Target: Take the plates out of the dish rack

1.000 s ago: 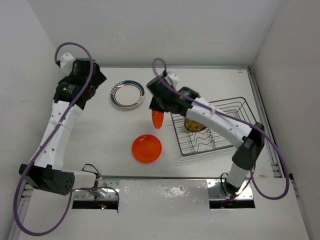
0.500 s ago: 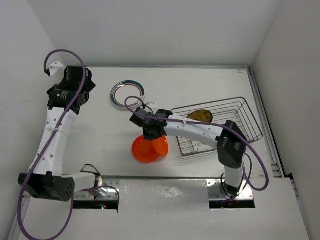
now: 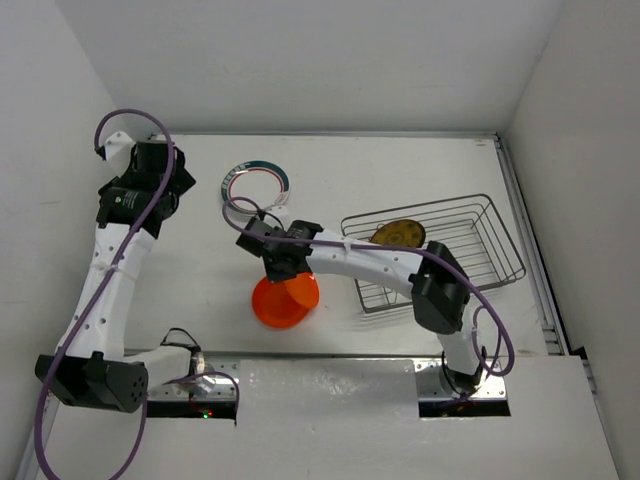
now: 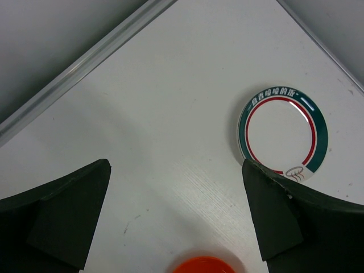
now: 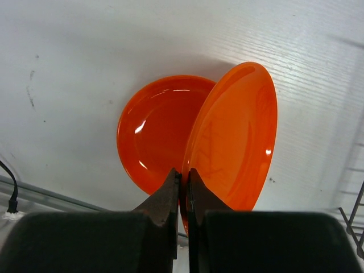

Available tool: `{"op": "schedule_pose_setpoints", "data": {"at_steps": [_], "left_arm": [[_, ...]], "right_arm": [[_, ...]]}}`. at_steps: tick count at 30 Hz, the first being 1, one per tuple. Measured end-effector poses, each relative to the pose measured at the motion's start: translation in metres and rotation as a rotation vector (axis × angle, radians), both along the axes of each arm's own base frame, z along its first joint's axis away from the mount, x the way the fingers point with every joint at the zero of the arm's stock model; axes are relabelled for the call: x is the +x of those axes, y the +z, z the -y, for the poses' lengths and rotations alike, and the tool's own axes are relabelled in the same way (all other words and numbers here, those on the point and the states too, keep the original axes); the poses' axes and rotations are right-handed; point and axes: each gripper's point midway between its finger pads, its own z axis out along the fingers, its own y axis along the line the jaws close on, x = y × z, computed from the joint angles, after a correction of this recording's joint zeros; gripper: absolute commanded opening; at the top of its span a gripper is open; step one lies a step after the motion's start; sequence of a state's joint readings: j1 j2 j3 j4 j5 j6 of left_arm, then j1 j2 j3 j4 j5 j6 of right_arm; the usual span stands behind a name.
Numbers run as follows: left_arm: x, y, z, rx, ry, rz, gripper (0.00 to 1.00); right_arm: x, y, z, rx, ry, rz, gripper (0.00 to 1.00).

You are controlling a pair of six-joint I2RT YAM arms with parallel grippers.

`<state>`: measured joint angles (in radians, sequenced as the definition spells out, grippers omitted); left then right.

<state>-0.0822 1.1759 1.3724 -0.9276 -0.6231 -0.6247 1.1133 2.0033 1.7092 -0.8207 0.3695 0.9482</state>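
from the top view the two orange plates blur into one blob just left of the dish rack [image 3: 502, 236], and the right gripper [image 3: 283, 262] sits over the far side of it, so you can't separate them there. the right wrist view sorts it out. the right gripper [image 5: 182, 173] has its fingers pinched tight on the rim of the held orange plate [image 5: 239, 136], which is tilted up on edge. the flat orange plate [image 5: 153, 131] lies on the table [image 5: 85, 51] partly behind it. can't tell whether the tilted one's lower edge is touching the flat one or the table, since the fingers cover that bit. only a corner of rack wire shows at the right edge of that view.

the right arm crosses the rack's near-left corner in the top view and hides some of the wires. the one plate i can make out inside is the dotted plate [image 3: 398, 233], yellowish, at the far-left end of the rack. not sure whether it's upright or leaning.

the left gripper [image 4: 176, 165] is spread wide with nothing between the fingers, hanging over bare table. the teal-rimmed plate [image 4: 282, 132] lies flat on the table beyond its right finger, which clips the plate's near edge. a sliver of orange plate is cut off at the bottom of that view.
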Motion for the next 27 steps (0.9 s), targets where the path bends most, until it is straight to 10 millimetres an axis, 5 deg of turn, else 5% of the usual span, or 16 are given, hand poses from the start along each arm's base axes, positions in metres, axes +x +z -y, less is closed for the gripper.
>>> {"op": "schedule_pose_setpoints", "data": {"at_steps": [18,25,27], "left_arm": [[-0.002,-0.002,-0.011,0.005,0.026,0.005,0.98],[-0.002,-0.003,-0.013,0.005,0.028,0.003,1.0],[-0.002,-0.003,-0.013,0.005,0.027,0.003,1.0]], "right_arm": [[-0.023,0.008,-0.032,-0.035,0.152,0.048,0.06],[-0.028,-0.011,-0.041,-0.038,0.186,0.004,0.2],[-0.03,-0.015,-0.042,-0.038,0.193,-0.006,0.32]]}}
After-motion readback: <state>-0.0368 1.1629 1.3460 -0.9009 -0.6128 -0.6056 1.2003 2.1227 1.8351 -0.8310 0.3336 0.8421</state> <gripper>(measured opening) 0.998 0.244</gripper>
